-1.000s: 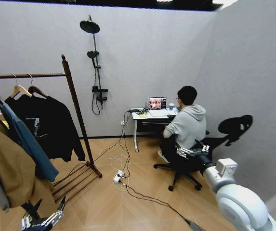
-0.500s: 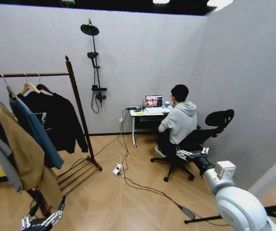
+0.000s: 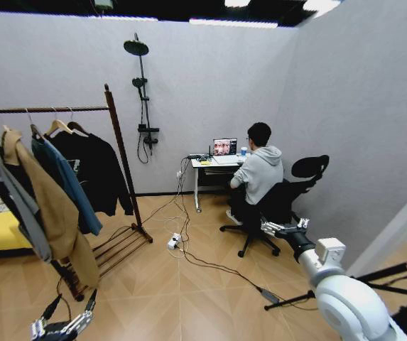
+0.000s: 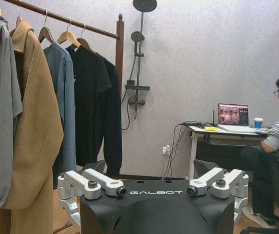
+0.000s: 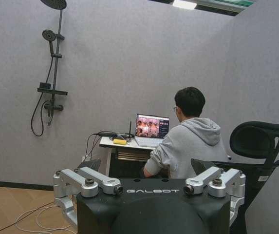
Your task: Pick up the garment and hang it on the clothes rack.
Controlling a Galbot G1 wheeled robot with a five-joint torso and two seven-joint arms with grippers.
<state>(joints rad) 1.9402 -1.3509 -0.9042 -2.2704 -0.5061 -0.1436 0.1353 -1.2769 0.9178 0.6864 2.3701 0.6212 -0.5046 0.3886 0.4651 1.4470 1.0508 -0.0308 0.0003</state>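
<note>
Garment (image 3: 96, 170) hung straight down from the clothes rack (image 3: 121, 170), its long axis vertical: a plain black long-sleeved jacket at the post end of the rail, its metal hook over the bar and its sleeves falling beside the body. From my left wrist I saw it (image 4: 111, 112) as the last piece in the row, just beside a shorter black top (image 4: 88, 107), then a blue denim jacket (image 4: 61, 105) and a tan coat (image 4: 32, 126). The rack was dark red-brown wood with a knob-topped post and a slatted bottom shelf. My left gripper (image 3: 62, 325) hovered low, fingers spread wide and holding nothing. My right gripper (image 3: 283, 227) reached forward, likewise spread and bare, its metal fingers pale and jointed.
</note>
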